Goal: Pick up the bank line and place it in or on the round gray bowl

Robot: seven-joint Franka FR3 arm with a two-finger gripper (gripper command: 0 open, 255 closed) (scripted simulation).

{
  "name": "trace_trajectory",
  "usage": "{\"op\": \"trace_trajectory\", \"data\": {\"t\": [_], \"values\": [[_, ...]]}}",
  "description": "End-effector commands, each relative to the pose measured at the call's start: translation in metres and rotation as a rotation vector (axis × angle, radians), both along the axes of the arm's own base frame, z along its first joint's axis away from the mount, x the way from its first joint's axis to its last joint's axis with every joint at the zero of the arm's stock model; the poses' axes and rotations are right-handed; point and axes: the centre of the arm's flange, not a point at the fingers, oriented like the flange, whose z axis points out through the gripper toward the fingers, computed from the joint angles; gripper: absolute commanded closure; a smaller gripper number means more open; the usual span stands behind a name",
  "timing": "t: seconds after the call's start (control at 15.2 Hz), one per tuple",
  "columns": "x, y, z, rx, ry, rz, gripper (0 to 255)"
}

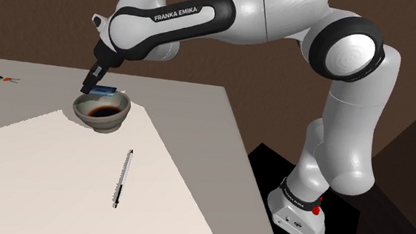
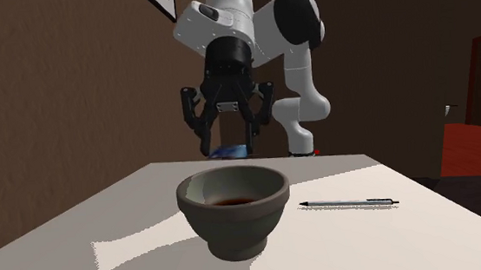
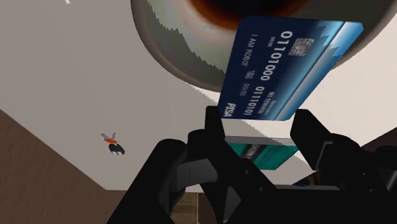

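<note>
Blue bank card (image 3: 286,67) with white digits and chip, grasped edgewise in jaws, near grey bowl (image 3: 178,44)

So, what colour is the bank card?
The card is dark blue with white print; the wrist view shows it best.

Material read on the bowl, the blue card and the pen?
The bowl looks like glazed ceramic or stoneware: thick wall, dull grey-brown outside, paler inside with a dark brown centre. The blue card is likely plastic: thin, flat, with a glossy gradient, printed numbers and a chip. The pen has a silvery barrel with dark ends; it could be metal or plastic, the look leaves it open.
</note>
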Motion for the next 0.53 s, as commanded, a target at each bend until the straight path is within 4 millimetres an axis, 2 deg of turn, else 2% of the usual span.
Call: {"op": "trace_trajectory", "data": {"t": [0.0,0.4,0.46], "values": [[0.0,-0.001,-0.011,0.0,0.0,0.0,255],[0.0,-0.001,-0.046,0.0,0.0,0.0,255],[0.0,-0.001,-0.046,0.0,0.0,0.0,255]]}}
